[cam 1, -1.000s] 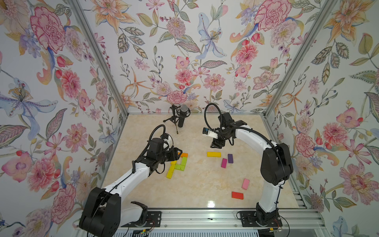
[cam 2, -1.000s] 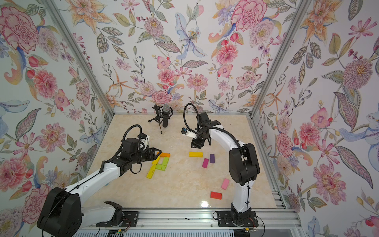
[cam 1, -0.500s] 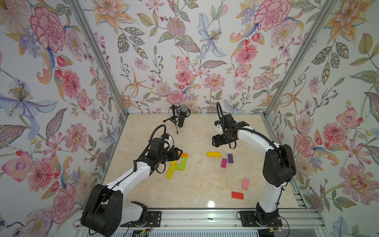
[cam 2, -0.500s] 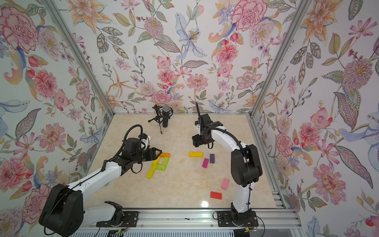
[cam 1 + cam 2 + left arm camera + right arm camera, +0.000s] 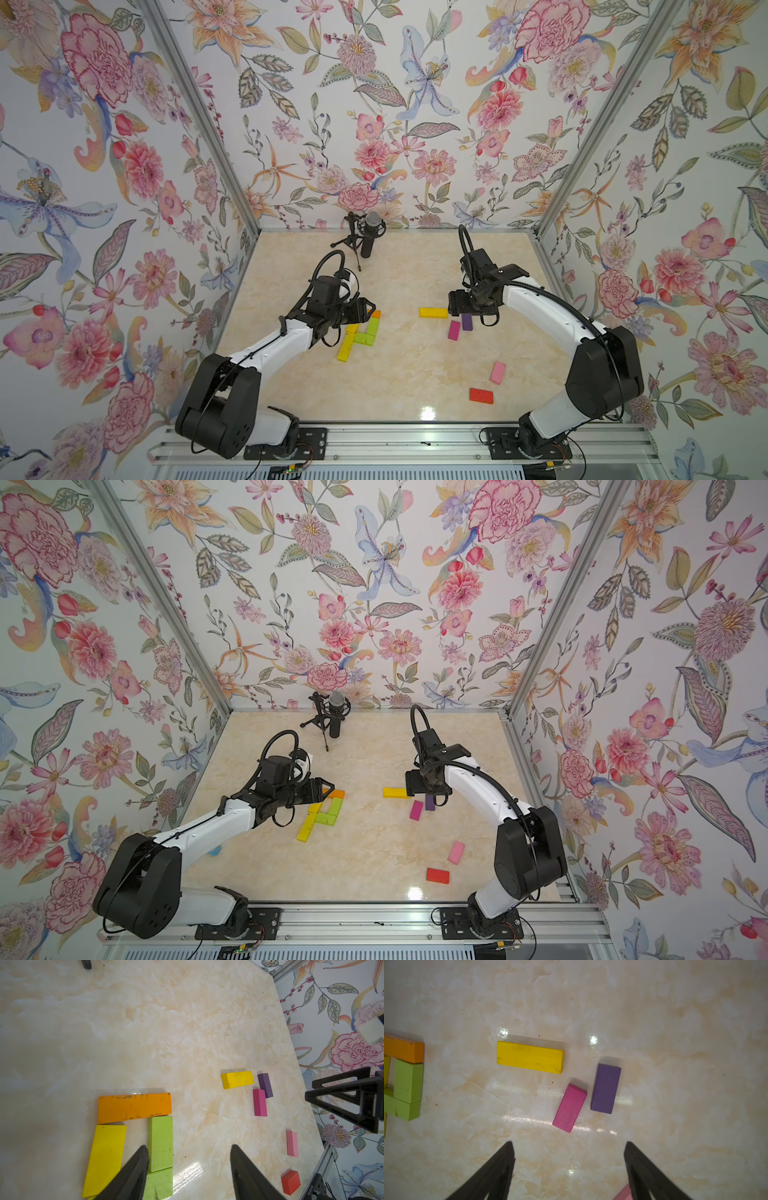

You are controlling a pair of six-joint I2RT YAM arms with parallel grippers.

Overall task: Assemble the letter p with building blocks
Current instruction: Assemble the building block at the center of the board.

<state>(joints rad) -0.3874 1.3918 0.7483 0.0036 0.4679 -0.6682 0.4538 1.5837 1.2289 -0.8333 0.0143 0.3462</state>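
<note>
Left fingers [image 5: 133, 1172]: open, empty, over the green bar [image 5: 160, 1142] of the P [image 5: 365, 338]
P: orange bar [image 5: 134, 1108] capping yellow stem [image 5: 106, 1157] and green bar, on counter [image 5: 145, 1032]
Right fingers [image 5: 496, 1172]: open, empty, above spare magenta [image 5: 569, 1108] and purple [image 5: 606, 1088]
Advice: square up the stem gently, touching no neighbours

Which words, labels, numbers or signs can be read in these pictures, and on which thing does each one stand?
No text can be read with certainty.
Small white print on a black plate at the table's edge, in the left wrist view: too small and blurred to read.
The building blocks: plain colours with dark scuff marks, no letters or numbers.
The microphone: no label can be made out.
</note>
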